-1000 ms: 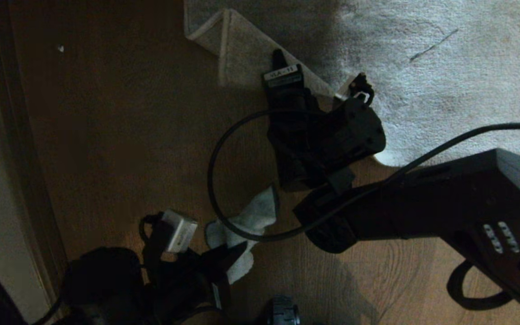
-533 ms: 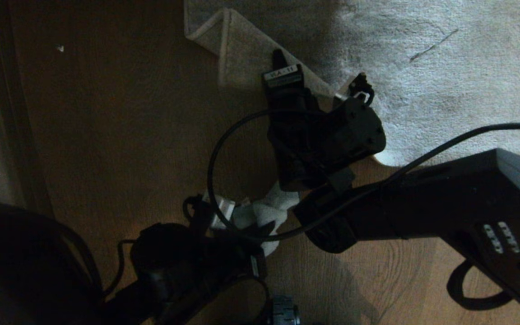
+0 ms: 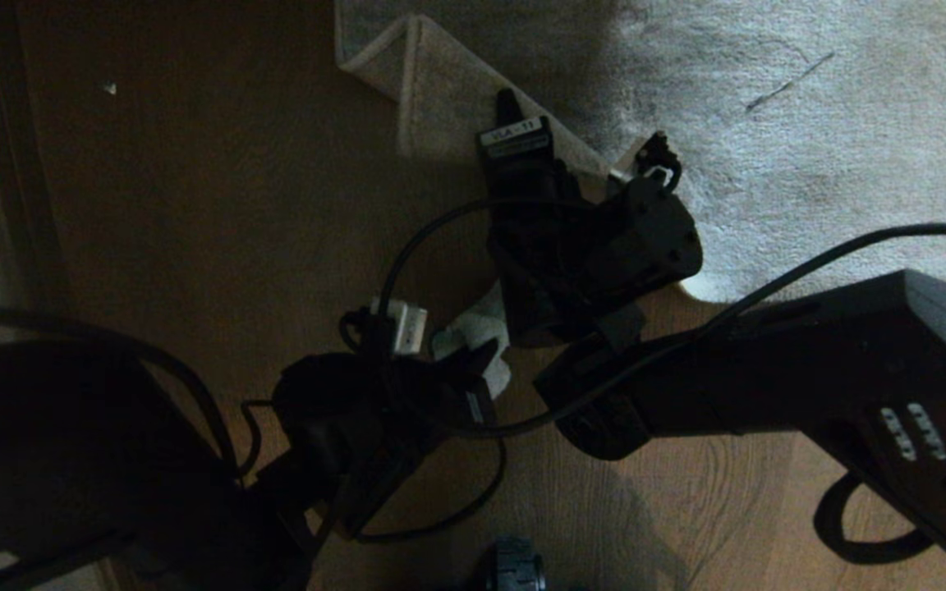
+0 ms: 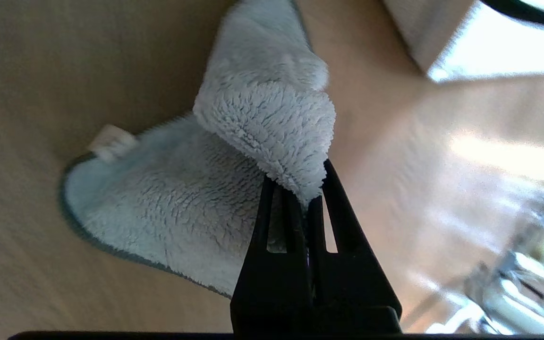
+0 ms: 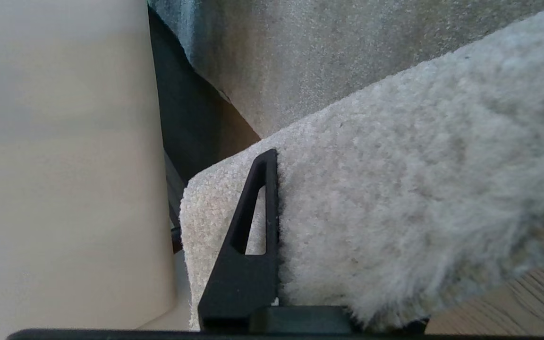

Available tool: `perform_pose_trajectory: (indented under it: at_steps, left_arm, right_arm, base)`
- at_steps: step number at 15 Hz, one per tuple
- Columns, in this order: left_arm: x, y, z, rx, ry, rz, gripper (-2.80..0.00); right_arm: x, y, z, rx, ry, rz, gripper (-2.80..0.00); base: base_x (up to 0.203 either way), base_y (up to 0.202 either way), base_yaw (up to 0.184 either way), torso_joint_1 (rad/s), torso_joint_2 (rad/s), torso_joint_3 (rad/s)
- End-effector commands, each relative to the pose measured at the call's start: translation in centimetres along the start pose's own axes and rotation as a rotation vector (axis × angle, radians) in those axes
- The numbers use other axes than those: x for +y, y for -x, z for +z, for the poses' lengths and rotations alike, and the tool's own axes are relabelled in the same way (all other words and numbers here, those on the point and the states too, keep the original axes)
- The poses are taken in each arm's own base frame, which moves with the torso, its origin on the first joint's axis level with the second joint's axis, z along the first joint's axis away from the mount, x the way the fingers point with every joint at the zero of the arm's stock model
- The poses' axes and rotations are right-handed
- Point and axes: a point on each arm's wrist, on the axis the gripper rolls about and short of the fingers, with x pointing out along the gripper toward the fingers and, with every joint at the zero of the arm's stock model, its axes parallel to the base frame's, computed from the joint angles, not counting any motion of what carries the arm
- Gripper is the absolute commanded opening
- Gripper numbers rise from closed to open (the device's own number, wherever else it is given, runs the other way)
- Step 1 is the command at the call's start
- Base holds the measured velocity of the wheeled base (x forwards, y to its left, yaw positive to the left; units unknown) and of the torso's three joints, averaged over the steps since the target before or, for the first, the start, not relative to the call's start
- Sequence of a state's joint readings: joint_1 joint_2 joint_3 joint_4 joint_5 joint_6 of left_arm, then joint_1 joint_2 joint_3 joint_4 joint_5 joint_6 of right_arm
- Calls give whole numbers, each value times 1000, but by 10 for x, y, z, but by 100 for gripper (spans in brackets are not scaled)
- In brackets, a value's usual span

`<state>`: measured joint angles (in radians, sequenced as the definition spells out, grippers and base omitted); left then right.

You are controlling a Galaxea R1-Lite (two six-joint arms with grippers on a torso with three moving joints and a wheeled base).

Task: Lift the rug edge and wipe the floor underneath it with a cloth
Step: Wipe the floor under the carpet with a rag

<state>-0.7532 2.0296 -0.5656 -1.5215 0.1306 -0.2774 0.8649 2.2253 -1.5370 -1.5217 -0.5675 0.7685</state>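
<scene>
Holding the rug edge [image 5: 395,198] raised, right claw [image 5: 272,236] is gripping it; left claw [image 4: 310,203], clenching the cloth [image 4: 196,189], is wiping the floor [image 4: 40,94]; wiping unfinished.

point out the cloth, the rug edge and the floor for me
the cloth [image 4: 262,123], left wrist view, on the fluffy raised fold above the pinch
the rug edge [image 5: 395,189], right wrist view, on the pile of the lifted corner
the floor [image 3: 218,213], head view, on bare brown planks left of the rug
</scene>
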Motion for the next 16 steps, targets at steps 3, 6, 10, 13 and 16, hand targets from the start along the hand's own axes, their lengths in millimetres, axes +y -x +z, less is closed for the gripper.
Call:
perform_pose_trajectory:
  at_steps: [3,6,10,13,16]
  left_arm:
    - [25,-6,16,-89,0,66,-280]
    - [33,-7,21,-107,-2,90,-280]
    - [37,-9,29,-142,-5,100,-280]
    - [48,-11,38,-172,-18,127,-280]
    - [55,-7,49,-204,-24,150,-280]
  right_arm:
    - [4,0,4,-31,-31,27,-280]
    - [4,0,4,-31,-26,27,-280]
    - [5,0,4,-32,-27,28,-280]
    - [5,0,4,-31,-26,27,-280]
    - [4,1,4,-30,-25,26,-280]
  base:
    - [0,0,0,0,0,0]
    - [0,0,0,0,0,0]
    - [0,0,0,0,0,0]
    - [0,0,0,0,0,0]
    - [0,0,0,0,0,0]
